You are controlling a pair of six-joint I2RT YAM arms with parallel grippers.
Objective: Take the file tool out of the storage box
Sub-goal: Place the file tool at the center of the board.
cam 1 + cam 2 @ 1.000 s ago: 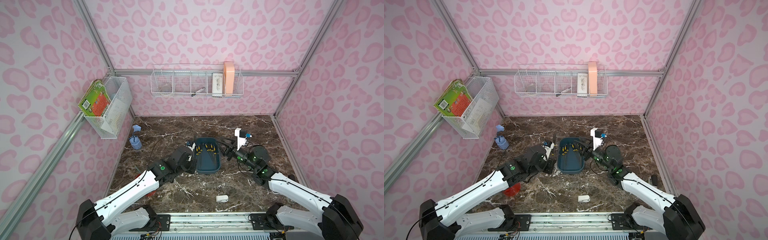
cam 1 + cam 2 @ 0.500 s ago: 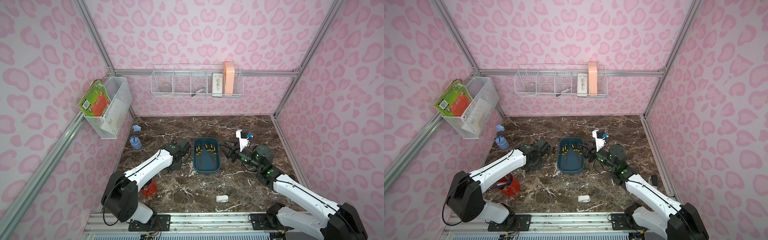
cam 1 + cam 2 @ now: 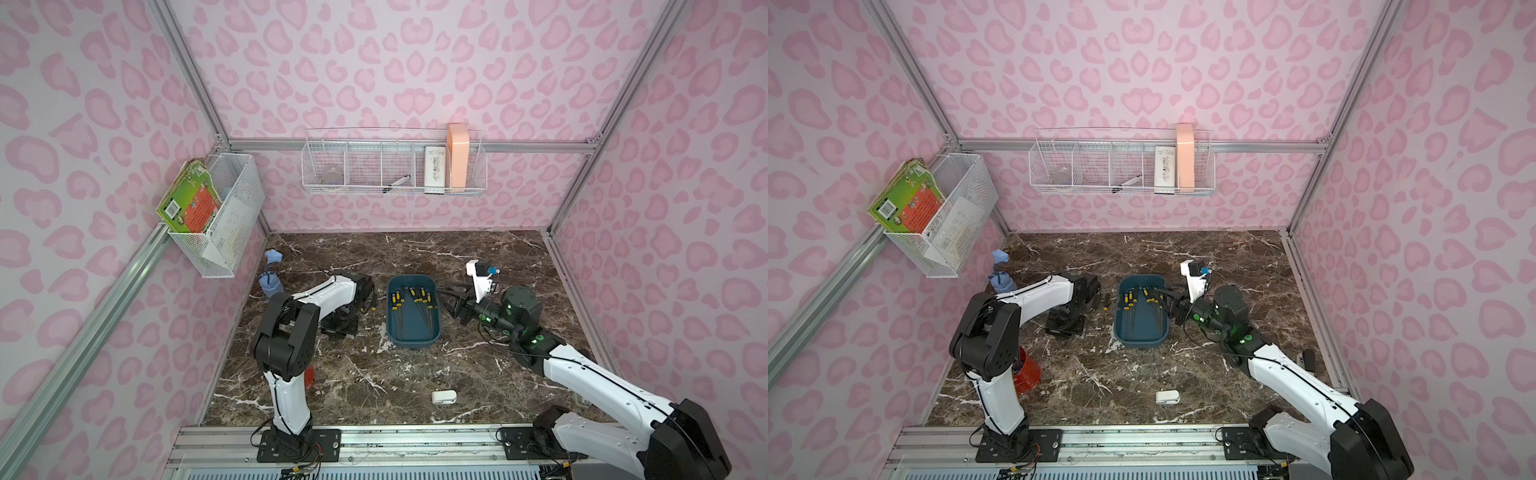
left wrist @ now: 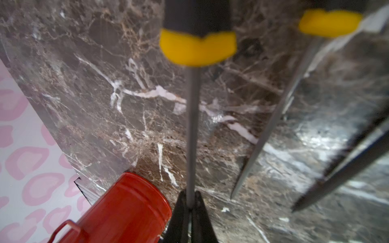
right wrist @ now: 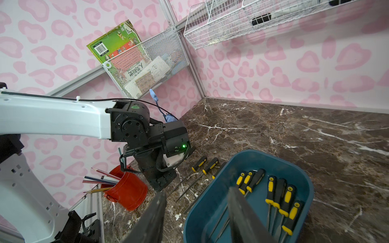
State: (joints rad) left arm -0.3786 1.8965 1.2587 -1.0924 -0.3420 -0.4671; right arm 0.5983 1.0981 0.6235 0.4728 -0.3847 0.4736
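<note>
The storage box (image 3: 412, 343) is a dark teal tub in mid table, also seen in another top view (image 3: 1139, 340) and the right wrist view (image 5: 273, 160). Several file tools (image 3: 416, 297) with yellow-and-black handles lie in it. Left of the box my left gripper (image 3: 347, 326) points down, shut on the thin shaft of a file tool (image 4: 197, 48) near its tip (image 4: 190, 202). Two more files (image 5: 205, 166) lie on the marble beside it. My right gripper (image 3: 451, 301) hangs open at the box's right side, fingers (image 5: 155, 214) wide apart and holding nothing.
A red cup (image 3: 1027, 372) of pencils stands at the front left by the left arm's base. A small white object (image 3: 444, 397) lies near the front edge, and a blue object (image 3: 270, 278) by the left wall. White wire baskets (image 3: 395, 166) hang on the walls.
My left gripper has moved left, away from the box's left wall, and that arm has folded back over its base. The right gripper has sunk slightly.
</note>
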